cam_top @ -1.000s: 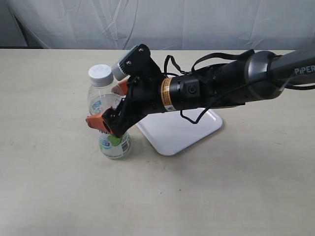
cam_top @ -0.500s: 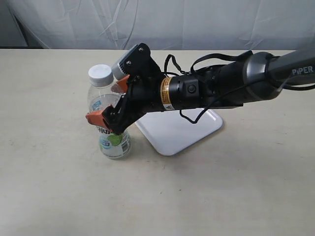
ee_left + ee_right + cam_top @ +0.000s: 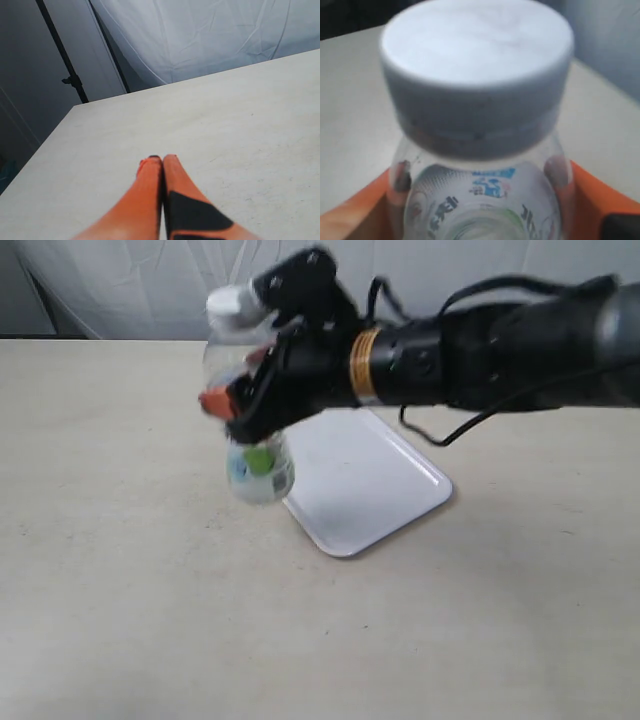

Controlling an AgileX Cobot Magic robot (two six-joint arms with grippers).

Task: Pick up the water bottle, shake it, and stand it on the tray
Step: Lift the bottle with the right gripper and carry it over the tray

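Observation:
The water bottle (image 3: 259, 468), clear with a white cap (image 3: 230, 306) and a green-and-blue label, hangs blurred in the air above the table, left of the tray (image 3: 362, 480). My right gripper (image 3: 232, 390) is shut on its middle, reaching across from the right. In the right wrist view the water bottle (image 3: 480, 195) fills the picture with its cap (image 3: 476, 60) nearest the camera, and an orange finger (image 3: 600, 205) presses each side. My left gripper (image 3: 161, 159) is shut on nothing, over bare table; it does not show in the exterior view.
The flat white tray lies at the table's middle, right of the lifted bottle and under my right arm (image 3: 480, 350). A white curtain (image 3: 150, 290) hangs behind the table. A dark stand (image 3: 62, 55) rises beyond the table edge in the left wrist view.
The bottle stood on the table between my right gripper's open fingers; now it is lifted off the surface, moved up and slightly right, and blurred by motion.

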